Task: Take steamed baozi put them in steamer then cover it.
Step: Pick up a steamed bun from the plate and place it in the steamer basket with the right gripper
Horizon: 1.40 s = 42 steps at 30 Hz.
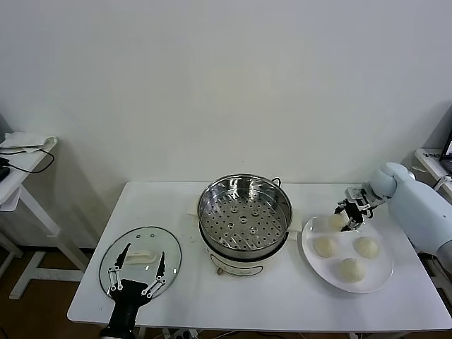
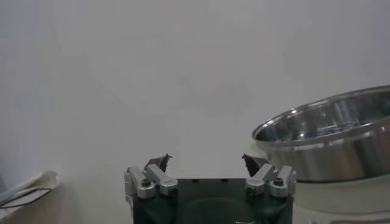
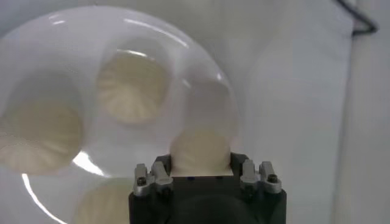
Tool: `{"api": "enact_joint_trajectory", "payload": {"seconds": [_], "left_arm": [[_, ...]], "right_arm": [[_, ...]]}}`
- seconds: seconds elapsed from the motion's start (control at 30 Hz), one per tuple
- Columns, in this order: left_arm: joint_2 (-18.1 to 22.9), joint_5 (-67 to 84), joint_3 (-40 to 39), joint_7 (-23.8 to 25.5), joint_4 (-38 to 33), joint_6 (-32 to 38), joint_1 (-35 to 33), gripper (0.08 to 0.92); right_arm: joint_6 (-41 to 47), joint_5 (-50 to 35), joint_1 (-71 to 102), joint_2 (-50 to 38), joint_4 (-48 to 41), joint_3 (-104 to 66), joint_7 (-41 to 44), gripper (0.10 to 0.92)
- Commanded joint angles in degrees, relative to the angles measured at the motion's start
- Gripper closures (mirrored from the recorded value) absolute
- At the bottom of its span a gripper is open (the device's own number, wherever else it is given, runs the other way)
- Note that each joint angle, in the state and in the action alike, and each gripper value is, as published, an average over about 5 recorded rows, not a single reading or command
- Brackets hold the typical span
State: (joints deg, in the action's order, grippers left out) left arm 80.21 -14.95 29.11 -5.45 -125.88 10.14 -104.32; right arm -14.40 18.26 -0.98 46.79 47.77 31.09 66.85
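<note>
- The round clear glass cover with its white oblong handle is laid flat on the white table at the left; the left gripper is held over its near edge, jaws wide apart and empty.
- The round shiny stainless-steel steamer is seen at the centre, its perforated tray bare.
- Four cream-white steamed baozi are found on the flat white plate at the right; the farthest bun is clamped by the right gripper.
</note>
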Motion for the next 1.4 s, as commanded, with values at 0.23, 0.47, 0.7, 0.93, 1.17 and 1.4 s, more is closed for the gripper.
{"api": "enact_joint_trajectory", "payload": {"seconds": [0.23, 0.47, 0.7, 0.93, 1.17, 1.4], "left_arm": [[-0.25, 0.47, 0.05, -0.21, -0.46, 0.14, 0.18, 0.177], [-0.19, 0.51, -0.2, -0.27, -0.87, 0.23, 0.09, 0.177], [-0.16, 0.56, -0.24, -0.41, -0.93, 0.66, 0.0, 0.177], [-0.33, 1.03, -0.32, -0.44, -1.0, 0.64, 0.09, 0.177], [-0.33, 1.32, -0.63, -0.44, -0.69, 0.48, 0.34, 0.177], [-0.53, 1.58, -0.15, -0.48, -0.64, 0.64, 0.11, 0.177]], "right_arm": [[-18.46, -11.08, -28.74, 3.71, 19.09, 24.22, -0.63, 0.355], [-27.13, -7.04, -32.47, 11.69, 23.13, 27.44, -1.26, 0.355], [-29.38, 0.6, -27.95, 17.25, 21.23, 28.91, -2.69, 0.347], [-29.29, 6.13, -22.56, 20.4, 17.67, 29.41, -4.99, 0.346], [-29.3, 8.93, -19.52, 22.94, 14.58, 28.47, -6.39, 0.338], [-29.84, 11.97, -17.32, 25.64, 10.57, 26.8, -7.18, 0.328]]}}
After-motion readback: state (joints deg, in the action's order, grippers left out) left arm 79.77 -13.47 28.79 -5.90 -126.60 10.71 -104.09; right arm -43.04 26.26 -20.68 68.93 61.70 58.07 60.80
